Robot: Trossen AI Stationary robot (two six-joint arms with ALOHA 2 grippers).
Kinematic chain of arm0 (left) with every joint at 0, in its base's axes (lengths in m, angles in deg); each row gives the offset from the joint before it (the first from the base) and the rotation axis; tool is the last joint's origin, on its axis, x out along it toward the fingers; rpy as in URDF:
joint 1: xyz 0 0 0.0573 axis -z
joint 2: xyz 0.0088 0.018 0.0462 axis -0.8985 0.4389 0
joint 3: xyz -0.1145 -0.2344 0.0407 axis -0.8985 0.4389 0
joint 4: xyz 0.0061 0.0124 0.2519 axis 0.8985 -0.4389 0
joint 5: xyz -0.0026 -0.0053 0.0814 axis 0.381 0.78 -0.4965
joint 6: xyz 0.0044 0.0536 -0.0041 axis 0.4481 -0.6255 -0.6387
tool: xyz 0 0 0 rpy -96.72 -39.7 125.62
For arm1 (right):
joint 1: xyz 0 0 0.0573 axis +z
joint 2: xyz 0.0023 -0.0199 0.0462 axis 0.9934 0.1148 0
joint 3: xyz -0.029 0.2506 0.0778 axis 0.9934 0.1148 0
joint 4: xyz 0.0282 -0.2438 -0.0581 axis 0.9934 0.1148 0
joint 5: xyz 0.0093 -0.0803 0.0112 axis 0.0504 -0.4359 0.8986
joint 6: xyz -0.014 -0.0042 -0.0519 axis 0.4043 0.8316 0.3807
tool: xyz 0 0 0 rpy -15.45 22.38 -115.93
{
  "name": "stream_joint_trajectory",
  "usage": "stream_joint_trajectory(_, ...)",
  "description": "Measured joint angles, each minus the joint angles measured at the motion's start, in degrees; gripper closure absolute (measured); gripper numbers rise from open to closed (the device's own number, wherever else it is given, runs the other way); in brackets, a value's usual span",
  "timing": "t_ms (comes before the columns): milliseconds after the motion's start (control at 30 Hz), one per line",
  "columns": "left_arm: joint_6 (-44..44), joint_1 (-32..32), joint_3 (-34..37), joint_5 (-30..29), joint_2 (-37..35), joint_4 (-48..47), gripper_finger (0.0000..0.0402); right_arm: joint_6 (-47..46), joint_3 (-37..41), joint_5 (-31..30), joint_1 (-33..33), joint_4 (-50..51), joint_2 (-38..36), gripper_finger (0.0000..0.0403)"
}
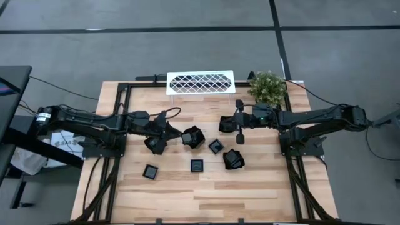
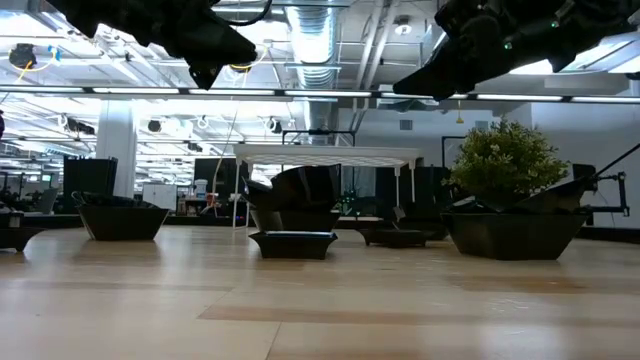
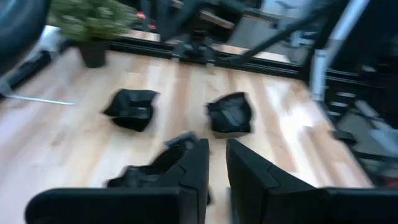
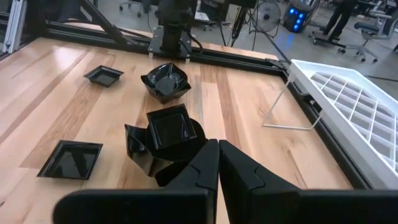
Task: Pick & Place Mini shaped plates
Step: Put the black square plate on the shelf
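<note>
Seven small black plates lie scattered mid-frame on the desk (image 1: 156, 194): flat squares at (image 1: 150, 171) and (image 1: 198, 165), deeper ones at (image 1: 192, 137), (image 1: 216, 146) and (image 1: 233, 159). The left claw (image 1: 155, 144) hangs at centre-left beside plate (image 1: 192, 137), fingers a slit apart on nothing visible. The right claw (image 1: 240, 132) hovers right of centre, fingers together, empty. This looks like the left claw's empty retreat to rest. Next, the left claw should pull back and stay high, leaving the plates where they are.
</note>
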Motion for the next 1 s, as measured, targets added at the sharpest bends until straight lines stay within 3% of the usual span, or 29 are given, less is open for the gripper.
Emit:
stream_joint_trajectory(200, 5.41, -0.96, 0.02, -9.16, 4.35, -2.51, 0.0344, -0.03, 0.02, 0.0, 0.0, 1.46, -0.02, 0.0397)
stream_joint_trajectory(500, 7.18, -3.82, 0.09, -8.45, 10.94, -2.68, 0.0344, -0.17, 0.02, 0.0, 0.0, 1.46, -0.02, 0.0397)
stream_joint_trajectory(833, 7.4, -3.82, 0.09, -10.02, 11.7, -1.71, 0.0344, -0.17, 0.02, -0.04, 0.0, 1.46, -0.02, 0.0397)
stream_joint_trajectory(1000, 7.49, -3.82, 0.09, -11.18, 11.7, -1.9, 0.0323, -0.17, 0.02, -0.04, 0.0, 1.46, -0.02, 0.0397)
